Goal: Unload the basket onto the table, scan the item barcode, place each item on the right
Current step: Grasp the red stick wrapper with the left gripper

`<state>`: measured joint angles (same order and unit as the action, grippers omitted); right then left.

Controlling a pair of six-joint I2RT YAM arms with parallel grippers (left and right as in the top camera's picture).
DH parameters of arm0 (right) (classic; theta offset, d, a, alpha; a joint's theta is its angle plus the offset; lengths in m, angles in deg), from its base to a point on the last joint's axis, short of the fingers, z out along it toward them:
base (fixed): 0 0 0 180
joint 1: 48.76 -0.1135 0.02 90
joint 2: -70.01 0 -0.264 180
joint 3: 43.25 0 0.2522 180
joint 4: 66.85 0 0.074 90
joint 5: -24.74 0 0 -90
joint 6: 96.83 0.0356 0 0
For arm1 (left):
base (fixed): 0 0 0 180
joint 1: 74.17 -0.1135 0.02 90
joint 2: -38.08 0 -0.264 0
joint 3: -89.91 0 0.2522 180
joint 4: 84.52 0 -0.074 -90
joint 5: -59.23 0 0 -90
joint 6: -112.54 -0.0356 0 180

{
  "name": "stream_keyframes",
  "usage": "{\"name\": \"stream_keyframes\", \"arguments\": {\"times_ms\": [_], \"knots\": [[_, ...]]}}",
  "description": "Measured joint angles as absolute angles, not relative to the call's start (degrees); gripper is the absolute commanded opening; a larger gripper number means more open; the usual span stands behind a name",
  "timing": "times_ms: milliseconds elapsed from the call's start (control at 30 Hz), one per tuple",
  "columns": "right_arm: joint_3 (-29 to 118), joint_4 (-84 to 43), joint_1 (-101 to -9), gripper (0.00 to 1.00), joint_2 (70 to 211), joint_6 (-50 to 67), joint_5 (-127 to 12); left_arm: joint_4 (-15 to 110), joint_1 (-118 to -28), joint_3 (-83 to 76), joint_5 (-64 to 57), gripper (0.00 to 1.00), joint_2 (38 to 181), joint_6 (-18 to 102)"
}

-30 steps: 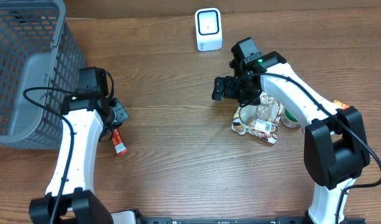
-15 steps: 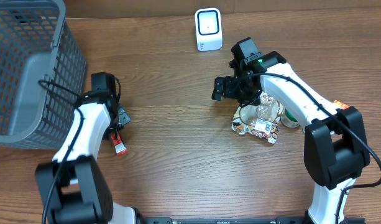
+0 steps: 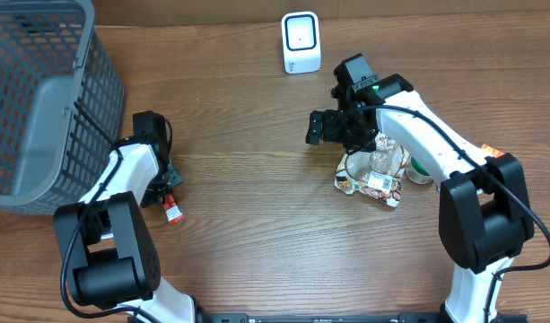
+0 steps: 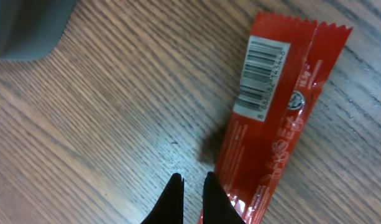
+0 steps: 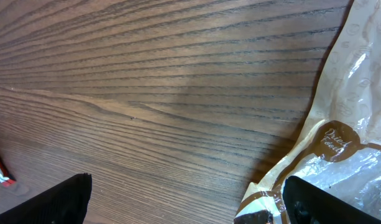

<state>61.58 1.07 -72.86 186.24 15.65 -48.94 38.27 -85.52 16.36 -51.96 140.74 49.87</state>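
**Red bar lies ready, barcode up, but no claw has it**

The bench (image 3: 257, 233) carries everything. On it, the grey basket (image 3: 32, 144) fills the ten o'clock corner of the overhead view. I judge it is where scanned goods go, so it is kept away from the middle.

The pile of snack bags (image 3: 375, 175) lies at three o'clock, close under the right arm, as stock waiting for its turn. The white scanner (image 3: 301, 42) stands upright at twelve o'clock with its window facing up, so either arm can bring a label in front of it.

The red wrapper (image 4: 274, 118), which I take to be the item, lies flat at eight o'clock, near the basket. Its barcode (image 4: 260, 68) faces upward, which is good for reading but leaves the thin pack hard to pinch.

The left claw (image 4: 191, 182) is closed with nothing between its fingers, its tips just beside the wrapper's lower edge. The right claw (image 5: 185, 180) is spread fully wide and empty, hovering beside the snack bags.
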Motion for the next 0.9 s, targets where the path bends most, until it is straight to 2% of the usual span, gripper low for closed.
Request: {"name": "stream_keyframes", "arguments": {"times_ms": [500,900], "knots": [[61.58,1.09,-72.86,1.0,186.24,15.63,-48.94,41.97,-85.52,17.33,-47.41,0.04,140.87,49.87],[61.58,1.09,-72.84,1.0,186.24,15.65,-48.96,50.4,-82.68,19.93,-43.13,0.04,140.32,49.89]]}}
